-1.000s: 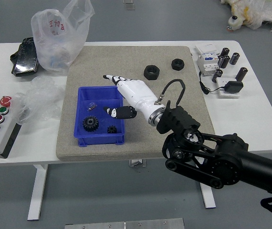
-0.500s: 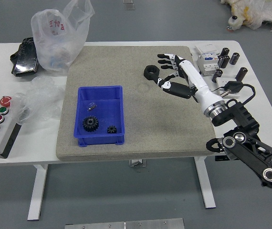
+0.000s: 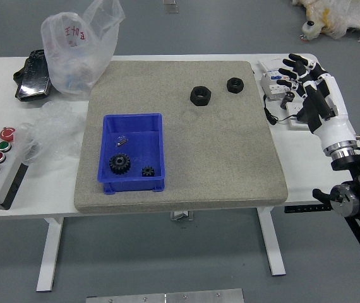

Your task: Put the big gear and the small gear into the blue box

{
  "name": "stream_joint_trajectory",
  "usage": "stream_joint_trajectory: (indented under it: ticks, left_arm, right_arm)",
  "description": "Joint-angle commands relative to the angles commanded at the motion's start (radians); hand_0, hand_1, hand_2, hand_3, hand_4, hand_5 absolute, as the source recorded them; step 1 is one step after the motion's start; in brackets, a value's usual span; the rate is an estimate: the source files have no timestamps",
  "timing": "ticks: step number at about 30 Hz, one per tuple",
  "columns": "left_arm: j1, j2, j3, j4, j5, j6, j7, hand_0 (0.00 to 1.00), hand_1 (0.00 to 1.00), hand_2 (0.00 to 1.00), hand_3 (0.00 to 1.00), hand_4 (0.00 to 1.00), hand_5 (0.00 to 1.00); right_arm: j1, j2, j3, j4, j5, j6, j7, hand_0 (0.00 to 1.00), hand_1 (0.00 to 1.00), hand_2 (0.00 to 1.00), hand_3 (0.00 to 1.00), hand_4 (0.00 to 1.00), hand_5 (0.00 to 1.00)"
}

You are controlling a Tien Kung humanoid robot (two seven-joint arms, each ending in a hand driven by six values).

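Note:
My right hand (image 3: 295, 81) is over the table's right side, its fingers spread and holding nothing, well away from the box. Inside the blue box (image 3: 131, 185) lie the big gear (image 3: 120, 163) at lower left and the small gear (image 3: 148, 171) at lower right. A small metal piece (image 3: 122, 141) is also in the box, above the big gear. My left hand is out of view.
Two black nuts (image 3: 200, 96) rest on the grey mat (image 3: 230, 158). White boxes and dark cylinders stand beyond the mat's right edge. A plastic bag (image 3: 79, 47), black packet (image 3: 33, 77) and button panel (image 3: 0, 165) are on the left.
My right hand has moved from over the blue box, past the black nuts, to the table's right side. Both gears stayed where they were in the box.

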Motion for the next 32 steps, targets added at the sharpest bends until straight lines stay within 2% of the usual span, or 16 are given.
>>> stream_joint_trajectory:
  ticks: [8,32]
  left_arm:
    - [-0.001,0.0,0.004,-0.002,-0.007,-0.002,0.003,0.709,0.534,0.547,0.686,0.704,0.531]
    - [-0.013,0.007,0.014,0.0,-0.016,0.001,-0.006,0.709,0.533,0.546,0.685,0.705,0.532]
  right_arm:
    - [-0.008,0.006,0.022,-0.007,0.057,0.003,0.012,0.662,0.691,0.719,0.676,0.792,0.539]
    - [-0.033,-0.006,0.098,0.01,0.068,0.006,0.021,0.654,0.691,0.723,0.677,0.789,0.538]
